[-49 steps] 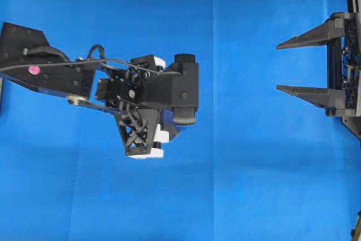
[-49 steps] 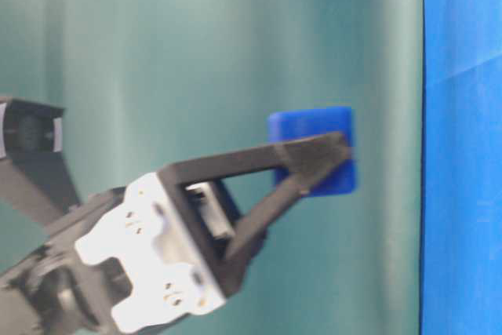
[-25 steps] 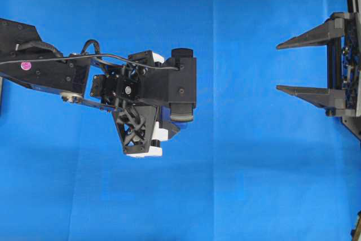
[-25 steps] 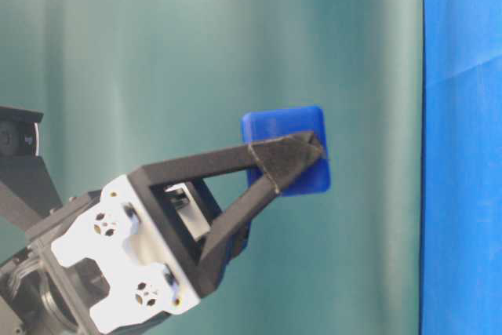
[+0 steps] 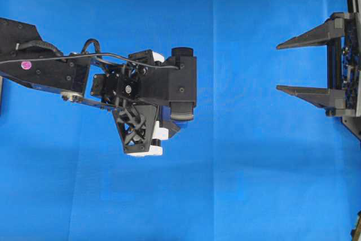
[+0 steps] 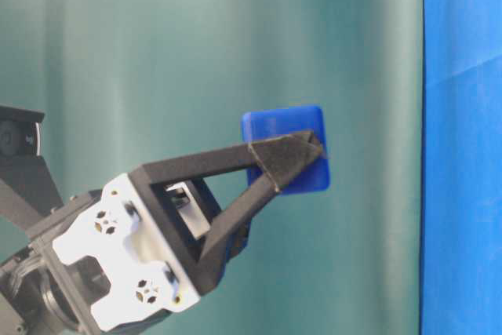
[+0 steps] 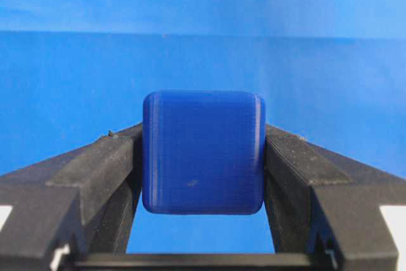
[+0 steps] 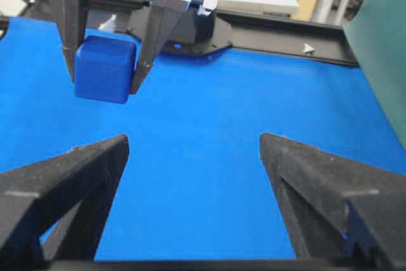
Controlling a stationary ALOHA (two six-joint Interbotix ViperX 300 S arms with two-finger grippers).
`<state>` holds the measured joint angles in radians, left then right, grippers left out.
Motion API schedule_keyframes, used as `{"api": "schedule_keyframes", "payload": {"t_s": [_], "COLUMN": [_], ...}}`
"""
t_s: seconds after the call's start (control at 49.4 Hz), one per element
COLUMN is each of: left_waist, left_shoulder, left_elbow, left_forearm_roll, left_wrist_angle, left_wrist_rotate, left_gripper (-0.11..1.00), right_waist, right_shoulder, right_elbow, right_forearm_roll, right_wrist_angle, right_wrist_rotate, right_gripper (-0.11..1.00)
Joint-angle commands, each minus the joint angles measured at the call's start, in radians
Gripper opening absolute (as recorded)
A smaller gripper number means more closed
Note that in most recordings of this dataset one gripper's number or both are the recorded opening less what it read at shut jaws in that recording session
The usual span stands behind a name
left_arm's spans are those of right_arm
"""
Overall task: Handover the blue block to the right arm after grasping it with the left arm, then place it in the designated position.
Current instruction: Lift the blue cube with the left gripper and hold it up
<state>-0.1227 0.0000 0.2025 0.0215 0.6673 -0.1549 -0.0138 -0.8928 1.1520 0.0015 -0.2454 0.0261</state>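
Block (image 7: 202,169), dark blue cube, is clamped between the two fingers of the left gripper (image 7: 202,176) and held up in the air, clear of the blue cloth (image 5: 254,184). Wrist view shows both finger pads flat on opposite side faces, with the front face and top edge sticking out past the tips; that free part looks left exposed so a second grip has somewhere to land. Table-level view: block (image 6: 285,149) sits at the very tips of the left gripper (image 6: 292,154), white bracket behind it, green backdrop (image 6: 196,52) beyond. Overhead: left arm (image 5: 84,74) reaches in from the left and its wrist covers most of the block, so only part of the cube can be seen there. Right gripper (image 5: 280,66) is at the far right edge, jaws spread wide with nothing between them, tips pointing left toward the left arm, well apart from it. Right wrist view: block (image 8: 104,70) hangs up-left of the gap between the open fingers (image 8: 70,176), not lined up with the middle. Judgement: grasp is done and the block is being presented for handover; the next move probably needs the arms closing the gap and centring the cube between the right jaws before the left lets go. Drop risk if release comes early.
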Motion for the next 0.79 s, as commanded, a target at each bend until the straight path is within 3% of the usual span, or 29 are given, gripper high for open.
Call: {"api": "schedule_keyframes", "payload": {"t_s": [0.0,0.405,0.648,0.77], "left_waist": [0.003,0.003,0.014,0.023], "left_shoulder": [-0.032,-0.051,-0.109,-0.167], "left_elbow": [-0.025,0.002,0.095,0.19], "left_forearm_roll": [0.005,0.009,0.009,0.012], "left_wrist_angle": [-0.008,-0.058,-0.198,-0.342], "left_wrist_rotate": [0.0,0.0,-0.002,0.002], "left_gripper": [0.48,0.48,0.48,0.48], "right_waist": [-0.002,0.0,0.0,0.0], "right_shoulder": [0.006,0.006,0.006,0.006], "right_elbow": [-0.02,-0.02,-0.021,-0.021], "right_forearm_roll": [0.0,0.0,0.0,0.0], "right_wrist_angle": [-0.011,-0.011,-0.011,-0.011], "right_wrist_rotate": [0.0,0.0,0.0,0.0], "right_gripper": [0.98,0.98,0.98,0.98]}}
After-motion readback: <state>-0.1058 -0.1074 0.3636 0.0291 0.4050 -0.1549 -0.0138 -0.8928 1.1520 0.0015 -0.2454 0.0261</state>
